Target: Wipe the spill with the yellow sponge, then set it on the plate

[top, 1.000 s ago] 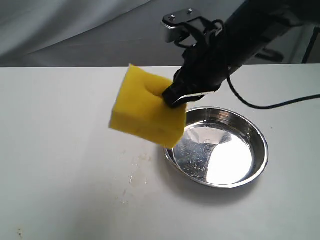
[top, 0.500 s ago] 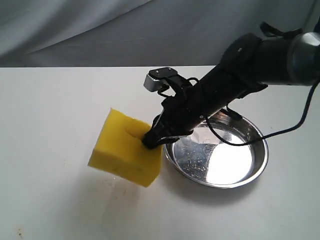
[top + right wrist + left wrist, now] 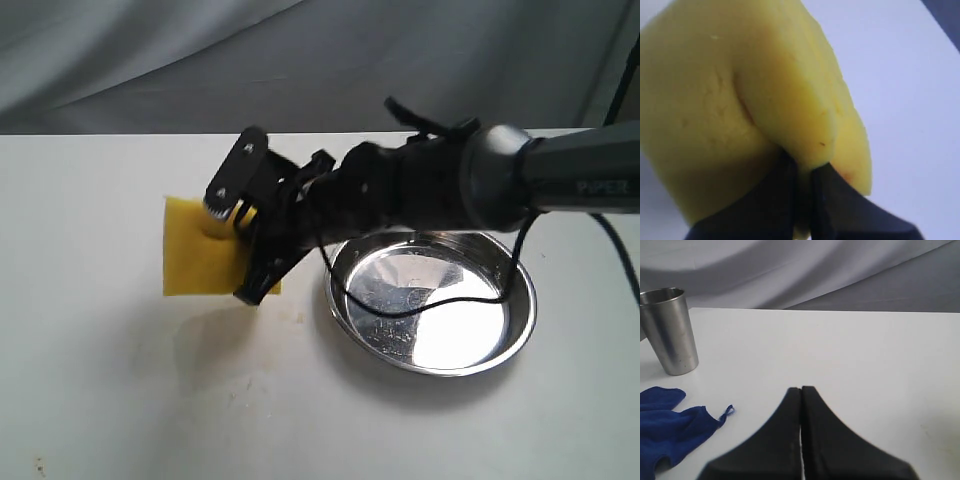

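The yellow sponge (image 3: 196, 262) is pinched at one edge by my right gripper (image 3: 243, 262), which reaches across to the left of the plate (image 3: 529, 308). It hangs low over the white table, and I cannot tell if it touches. In the right wrist view the sponge (image 3: 735, 95) fills the left and middle of the frame, with the right gripper (image 3: 805, 172) shut on a fold of it. No amber puddle shows. Only a faint speck (image 3: 297, 318) lies beside the plate. My left gripper (image 3: 801, 389) is shut on nothing, and it is out of the exterior view.
A steel cup (image 3: 670, 332) and a crumpled blue cloth (image 3: 670, 432) lie on the table in the left wrist view. A grey curtain (image 3: 300, 60) hangs behind the table. The right arm's cable (image 3: 420, 308) droops over the plate.
My right gripper has carried the sponge down and to the left, away from the plate, turning as it went. The plate has not moved.
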Tool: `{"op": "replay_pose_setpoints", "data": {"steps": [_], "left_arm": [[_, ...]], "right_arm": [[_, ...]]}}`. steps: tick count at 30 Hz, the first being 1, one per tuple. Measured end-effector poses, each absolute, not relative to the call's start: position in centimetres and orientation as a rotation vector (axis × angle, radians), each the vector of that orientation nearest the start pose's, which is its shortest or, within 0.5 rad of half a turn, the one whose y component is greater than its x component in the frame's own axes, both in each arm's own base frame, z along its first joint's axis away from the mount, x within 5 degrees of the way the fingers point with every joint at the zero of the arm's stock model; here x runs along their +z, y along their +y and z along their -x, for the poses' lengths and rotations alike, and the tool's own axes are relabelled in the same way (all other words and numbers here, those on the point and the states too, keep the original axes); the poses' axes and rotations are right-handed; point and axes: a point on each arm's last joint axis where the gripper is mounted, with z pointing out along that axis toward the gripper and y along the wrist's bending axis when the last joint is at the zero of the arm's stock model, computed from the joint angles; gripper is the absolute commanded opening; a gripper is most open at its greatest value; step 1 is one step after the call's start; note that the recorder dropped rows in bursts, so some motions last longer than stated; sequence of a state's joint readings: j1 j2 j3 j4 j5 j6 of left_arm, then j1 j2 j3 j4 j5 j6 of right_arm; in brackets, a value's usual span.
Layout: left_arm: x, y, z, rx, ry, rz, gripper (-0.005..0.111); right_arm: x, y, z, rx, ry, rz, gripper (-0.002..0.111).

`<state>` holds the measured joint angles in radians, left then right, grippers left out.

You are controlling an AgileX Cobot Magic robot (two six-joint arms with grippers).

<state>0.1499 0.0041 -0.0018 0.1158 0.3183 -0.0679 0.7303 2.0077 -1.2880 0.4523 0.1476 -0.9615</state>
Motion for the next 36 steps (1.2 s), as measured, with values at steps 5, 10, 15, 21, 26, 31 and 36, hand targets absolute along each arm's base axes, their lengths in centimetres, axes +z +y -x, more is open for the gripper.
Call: {"op": "replay_pose_setpoints", "data": {"steps": [5,10,15,21,26,31,36], "left_arm": [[18.5,1.1,-5.3,0.170,1.801,0.123,0.000],[18.5,1.1,-5.3,0.170,1.801,0.123,0.000],[18.5,1.1,-5.3,0.170,1.801,0.123,0.000],[18.5,1.1,-5.3,0.170,1.801,0.123,0.000],[18.5,1.1,-5.3,0.170,1.801,0.123,0.000],[18.5,1.1,-5.3,0.170,1.801,0.123,0.000],[18.5,1.1,-5.3,0.170,1.801,0.123,0.000]], "right_arm": [[15.9,30.8,-30.8,0.146,1.815,1.532,0.001],[15.3,30.2,-30.3,0.094,1.794,1.705,0.023],[15.4,29.8,-30.0,0.096,1.846,1.747,0.065],[15.1,29.5,-29.5,0.134,1.966,1.743,0.079],[16.6,29.1,-29.0,0.155,2.007,1.722,0.079],[20.3,28.5,-28.3,0.165,1.960,1.686,0.079],[23.8,28.0,-27.9,0.187,1.918,1.573,0.078]]}}
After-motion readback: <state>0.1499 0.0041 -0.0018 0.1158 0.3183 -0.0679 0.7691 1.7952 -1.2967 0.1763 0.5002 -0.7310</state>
